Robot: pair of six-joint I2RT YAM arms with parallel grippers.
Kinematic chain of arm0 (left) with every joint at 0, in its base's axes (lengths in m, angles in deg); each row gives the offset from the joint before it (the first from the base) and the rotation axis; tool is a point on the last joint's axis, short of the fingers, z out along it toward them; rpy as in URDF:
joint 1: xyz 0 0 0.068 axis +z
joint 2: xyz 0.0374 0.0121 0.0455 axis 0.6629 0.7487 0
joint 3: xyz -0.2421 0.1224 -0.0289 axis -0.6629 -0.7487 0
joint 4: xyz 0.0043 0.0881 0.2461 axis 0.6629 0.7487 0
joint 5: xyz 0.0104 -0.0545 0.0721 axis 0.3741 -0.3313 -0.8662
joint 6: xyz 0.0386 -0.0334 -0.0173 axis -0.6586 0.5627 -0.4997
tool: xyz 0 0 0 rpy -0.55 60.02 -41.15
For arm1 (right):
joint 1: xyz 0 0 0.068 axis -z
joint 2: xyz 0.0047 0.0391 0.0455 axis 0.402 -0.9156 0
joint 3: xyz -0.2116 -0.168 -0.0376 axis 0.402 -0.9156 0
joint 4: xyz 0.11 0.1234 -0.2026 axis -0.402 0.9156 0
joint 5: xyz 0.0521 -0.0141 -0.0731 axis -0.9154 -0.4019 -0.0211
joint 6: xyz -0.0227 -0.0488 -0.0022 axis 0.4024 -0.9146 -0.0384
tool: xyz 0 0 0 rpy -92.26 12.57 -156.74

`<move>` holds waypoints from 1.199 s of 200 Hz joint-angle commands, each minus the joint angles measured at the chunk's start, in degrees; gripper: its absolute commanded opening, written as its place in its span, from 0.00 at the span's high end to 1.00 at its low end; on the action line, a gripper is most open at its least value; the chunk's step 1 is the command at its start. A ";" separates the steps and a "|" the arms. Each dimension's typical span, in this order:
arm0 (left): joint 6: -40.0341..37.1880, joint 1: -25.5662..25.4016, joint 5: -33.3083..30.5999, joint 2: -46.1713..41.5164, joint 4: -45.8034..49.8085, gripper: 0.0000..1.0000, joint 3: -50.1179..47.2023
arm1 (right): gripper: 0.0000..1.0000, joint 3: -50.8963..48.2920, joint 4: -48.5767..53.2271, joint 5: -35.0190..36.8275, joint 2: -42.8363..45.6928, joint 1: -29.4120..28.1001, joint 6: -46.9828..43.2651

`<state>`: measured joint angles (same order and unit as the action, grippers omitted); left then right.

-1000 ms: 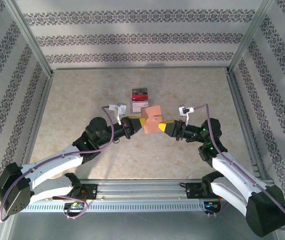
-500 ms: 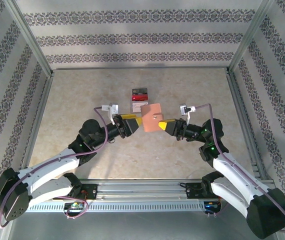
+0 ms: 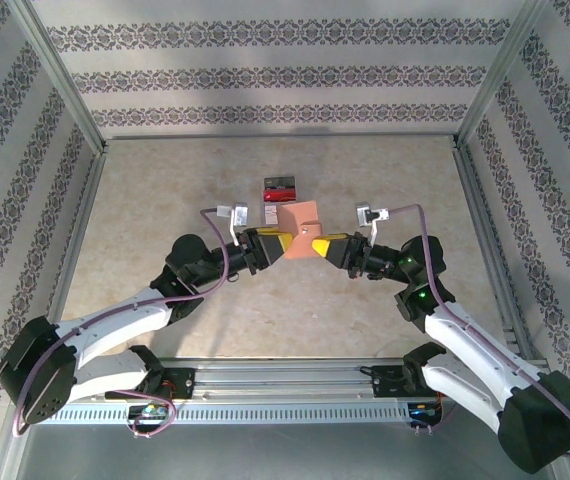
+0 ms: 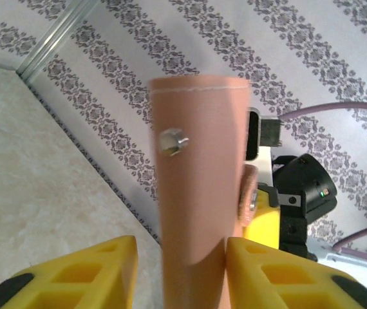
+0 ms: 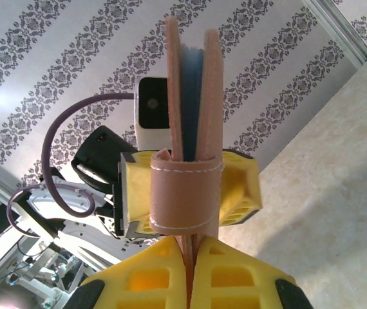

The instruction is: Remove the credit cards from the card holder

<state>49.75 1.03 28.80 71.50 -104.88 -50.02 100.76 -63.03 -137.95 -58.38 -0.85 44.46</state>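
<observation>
The card holder (image 3: 303,224) hangs above the middle of the table (image 3: 165,200), lifted off the surface between the two grippers. The right gripper (image 3: 319,246) reaches in from 4 o'clock. In its wrist view its yellow fingers (image 5: 235,283) are pressed together on the holder's near edge, pinching it. From there the holder's two salmon leaves stand slightly apart with grey-blue lining between them, and a stitched salmon strap wraps around them lower down.

The left gripper (image 3: 285,245) comes in from 8 o'clock. Its fingers (image 4: 80,277) sit apart on either side of the holder's salmon outside, where a metal snap stud (image 4: 172,140) shows. One finger touches the holder and a sliver of gap shows at the other, so I cannot tell whether they are pressing on it.

Just beyond the holder at 12 o'clock, a few credit cards (image 3: 280,190) lie in a small stack on the table (red, white and dark).
</observation>
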 commanded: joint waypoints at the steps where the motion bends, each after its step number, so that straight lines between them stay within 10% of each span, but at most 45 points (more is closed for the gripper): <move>1: 0.21 0.36 1.66 -0.28 -3.16 0.73 1.65 | 1.00 0.63 -4.10 1.10 0.10 -0.76 0.33; 47: -2.26 0.40 -0.70 -2.70 2.93 0.94 1.94 | 0.66 0.73 3.01 3.70 -0.05 -0.20 -2.48; 88: -9.92 0.32 -10.55 -7.68 27.17 1.00 5.04 | 0.41 4.14 26.04 10.99 3.54 1.27 -12.41; 153: -15.17 -1.56 -22.69 -7.27 44.60 1.00 7.77 | 0.48 18.02 58.04 24.44 0.88 -1.21 -18.62; 240: -15.48 -3.37 -23.63 -3.40 44.63 1.00 9.16 | 0.47 28.93 63.84 33.49 -11.55 -12.16 -13.74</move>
<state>35.23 -1.52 6.04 67.87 -59.48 -42.91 126.55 -1.22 -109.16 -67.77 -10.82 29.40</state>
